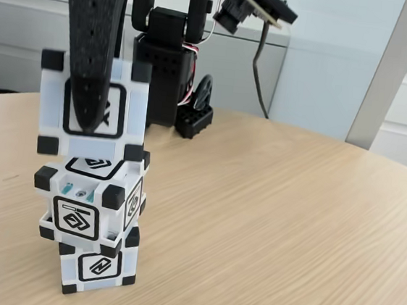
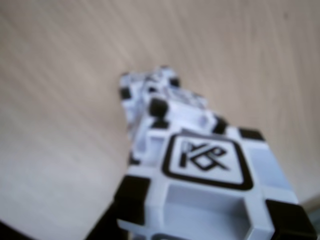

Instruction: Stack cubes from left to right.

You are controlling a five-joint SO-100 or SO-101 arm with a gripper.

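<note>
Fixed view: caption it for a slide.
Gripper holds the third cube above a two-cube stack on the wooden table.

Jaws grip top cube (image 1: 95,108) above two stacked cubes (image 1: 89,239).

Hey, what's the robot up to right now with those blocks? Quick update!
Gripper shut on top cube, over the stack. Middle cube sits skewed on bottom cube. Top cube not yet touching the middle one. Table around the stack bare.

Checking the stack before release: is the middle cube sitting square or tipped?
Neither. In the fixed view the middle cube sits skewed but level on the bottom cube, overhanging its left side, with the top cube above in the tool.
</note>
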